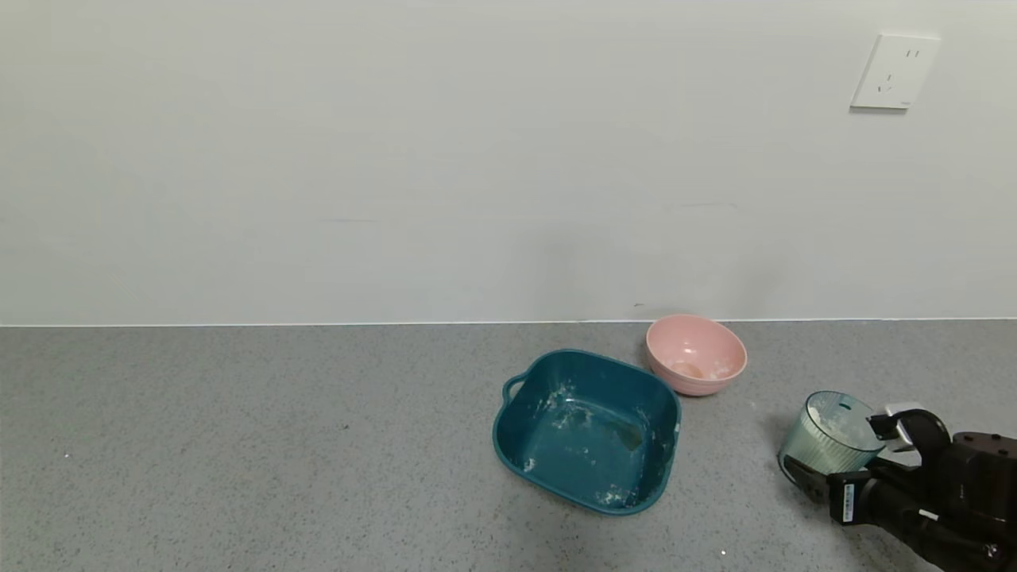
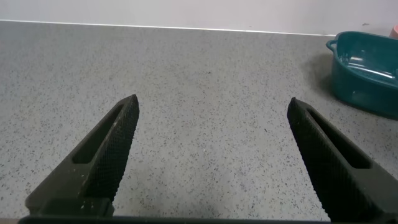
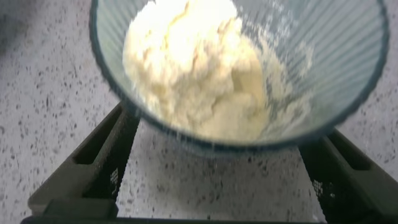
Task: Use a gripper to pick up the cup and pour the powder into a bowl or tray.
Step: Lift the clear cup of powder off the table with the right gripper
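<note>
The ribbed pale green-blue cup [image 1: 829, 435] is at the right front of the counter, upright, between the fingers of my right gripper [image 1: 833, 450]. The gripper is open around the cup, one finger on each side. In the right wrist view the cup [image 3: 323, 68] fills the frame with a heap of cream-white powder [image 3: 193, 62] inside, and the gripper [image 3: 221, 134] is open around it. The dark teal tub [image 1: 588, 429] stands to the cup's left, dusted with powder traces. My left gripper [image 2: 214, 124] is open over bare counter and out of the head view.
A pink bowl [image 1: 696, 353] stands behind the tub near the wall. The teal tub also shows in the left wrist view [image 2: 367, 68]. Grey speckled counter [image 1: 238, 445] stretches to the left. A wall socket [image 1: 894, 71] is at the upper right.
</note>
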`<state>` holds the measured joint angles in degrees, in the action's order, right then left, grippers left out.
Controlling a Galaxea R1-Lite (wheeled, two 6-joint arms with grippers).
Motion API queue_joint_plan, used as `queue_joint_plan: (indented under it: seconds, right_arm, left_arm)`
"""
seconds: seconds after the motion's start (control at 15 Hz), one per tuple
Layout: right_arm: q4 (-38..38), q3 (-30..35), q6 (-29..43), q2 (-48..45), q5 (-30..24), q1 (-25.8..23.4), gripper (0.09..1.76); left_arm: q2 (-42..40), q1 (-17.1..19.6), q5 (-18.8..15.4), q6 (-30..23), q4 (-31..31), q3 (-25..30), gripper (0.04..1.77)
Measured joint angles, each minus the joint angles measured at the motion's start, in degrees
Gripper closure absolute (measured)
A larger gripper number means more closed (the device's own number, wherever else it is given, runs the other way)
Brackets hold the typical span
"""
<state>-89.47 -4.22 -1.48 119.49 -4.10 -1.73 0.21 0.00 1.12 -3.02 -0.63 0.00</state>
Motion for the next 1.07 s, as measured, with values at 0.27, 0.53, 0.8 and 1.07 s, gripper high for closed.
queue_joint_plan:
  seconds: [0.27, 0.53, 0.8, 1.07]
  right_arm:
    - [0.0, -2.7, 0.0, 0.3, -0.1, -0.3, 0.14]
    - [0.0, -3.8, 0.0, 0.4, -0.1, -0.5, 0.14]
    - [0.0, -4.0, 0.0, 0.5, 0.0, -0.6, 0.42]
    - [0.0, -4.0, 0.0, 0.5, 0.1, -0.6, 0.49]
  left_arm:
    - [0.0, 0.0, 0.0, 0.0, 0.0, 0.0, 0.09]
    - [0.0, 0.0, 0.0, 0.0, 0.0, 0.0, 0.09]
    - [0.0, 0.0, 0.0, 0.0, 0.0, 0.0, 0.09]
    - [0.0, 0.0, 0.0, 0.0, 0.0, 0.0, 0.09]
